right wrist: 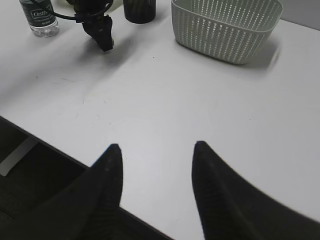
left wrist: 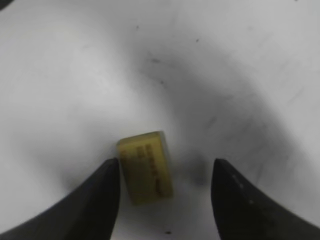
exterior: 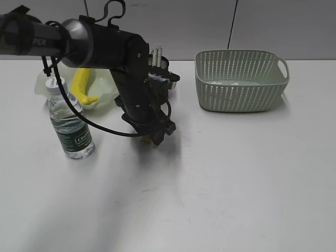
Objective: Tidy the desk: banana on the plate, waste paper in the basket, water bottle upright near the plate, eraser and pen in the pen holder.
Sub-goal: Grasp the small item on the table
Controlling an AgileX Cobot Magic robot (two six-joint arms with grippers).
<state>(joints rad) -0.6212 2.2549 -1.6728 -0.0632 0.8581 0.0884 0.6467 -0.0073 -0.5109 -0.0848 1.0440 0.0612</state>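
Observation:
A small yellow eraser lies flat on the white desk. My left gripper is lowered around it and open; the eraser sits close to the left finger, with a gap on its right. In the exterior view that gripper hides most of the eraser. The banana rests on the pale green plate. Beside it the water bottle stands upright. Behind the arm, white pens stick out of the black pen holder. The waste paper is hidden. My right gripper hangs open and empty over the desk's front edge.
The sage green basket stands at the back right, something pale showing through its wall. The left arm stretches in from the upper left, its cable drooping beside the bottle. Bare desk lies in front and to the right.

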